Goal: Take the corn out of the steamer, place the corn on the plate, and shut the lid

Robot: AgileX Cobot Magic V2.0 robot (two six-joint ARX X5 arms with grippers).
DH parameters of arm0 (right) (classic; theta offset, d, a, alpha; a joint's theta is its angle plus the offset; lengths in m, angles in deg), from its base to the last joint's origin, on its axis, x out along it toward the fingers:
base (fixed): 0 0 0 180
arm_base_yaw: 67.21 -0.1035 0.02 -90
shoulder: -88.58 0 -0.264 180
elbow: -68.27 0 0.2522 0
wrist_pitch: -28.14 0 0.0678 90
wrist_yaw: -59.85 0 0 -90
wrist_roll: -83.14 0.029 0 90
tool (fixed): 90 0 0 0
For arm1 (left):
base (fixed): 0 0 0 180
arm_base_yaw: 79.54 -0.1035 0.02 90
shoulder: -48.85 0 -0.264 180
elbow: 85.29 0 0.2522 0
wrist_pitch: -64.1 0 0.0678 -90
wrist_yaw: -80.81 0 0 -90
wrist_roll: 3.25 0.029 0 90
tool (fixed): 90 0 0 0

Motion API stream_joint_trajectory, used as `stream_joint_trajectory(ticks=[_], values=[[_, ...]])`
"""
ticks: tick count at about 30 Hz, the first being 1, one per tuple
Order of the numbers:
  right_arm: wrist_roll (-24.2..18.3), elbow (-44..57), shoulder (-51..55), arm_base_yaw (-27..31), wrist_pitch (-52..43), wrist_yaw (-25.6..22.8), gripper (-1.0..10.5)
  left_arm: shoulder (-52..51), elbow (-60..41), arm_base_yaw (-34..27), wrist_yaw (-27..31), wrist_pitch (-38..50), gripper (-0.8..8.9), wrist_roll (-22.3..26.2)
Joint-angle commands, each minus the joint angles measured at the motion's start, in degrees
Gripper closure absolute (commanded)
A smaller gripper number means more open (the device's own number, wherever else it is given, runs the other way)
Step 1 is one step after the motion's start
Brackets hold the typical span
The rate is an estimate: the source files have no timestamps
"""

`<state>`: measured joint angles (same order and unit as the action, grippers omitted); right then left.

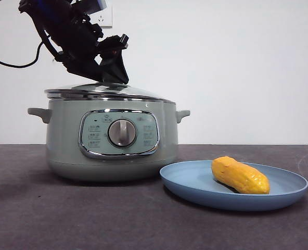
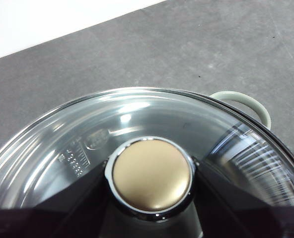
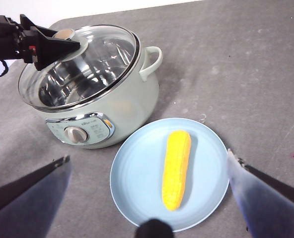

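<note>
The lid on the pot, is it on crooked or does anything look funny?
Yes, slightly. The lid sits tilted on the steamer, its rim not flush all round. The left tool grips its knob. The corn lies neatly on the plate. Nothing is spilled.

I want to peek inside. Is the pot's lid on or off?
On. The lid sits on the pot, with the left gripper at its knob.

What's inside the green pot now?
Through the glass lid the pot shows only shiny bare metal. The left hand around the knob hides a small part.
</note>
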<state>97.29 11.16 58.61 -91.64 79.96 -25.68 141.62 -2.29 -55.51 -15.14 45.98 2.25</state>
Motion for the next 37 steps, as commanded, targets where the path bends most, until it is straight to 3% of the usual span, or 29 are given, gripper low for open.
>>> stream_joint_trajectory(ticks=[1,32,34,37], values=[[-0.3,0.3,0.2,-0.1,-0.2,-0.1,3.2,0.0,0.4,0.4,-0.8,2.7,8.22,-0.1],[-0.3,0.3,0.2,-0.1,-0.2,0.1,3.2,4.2,0.4,0.3,-2.0,0.2,8.08,-2.9],[-0.3,0.3,0.2,-0.1,-0.2,0.1,3.2,4.2,0.4,0.3,-2.0,0.0,7.63,-2.9],[-0.3,0.3,0.2,-0.1,-0.2,0.1,3.2,4.2,0.4,0.2,-1.9,-1.7,5.67,-2.9]])
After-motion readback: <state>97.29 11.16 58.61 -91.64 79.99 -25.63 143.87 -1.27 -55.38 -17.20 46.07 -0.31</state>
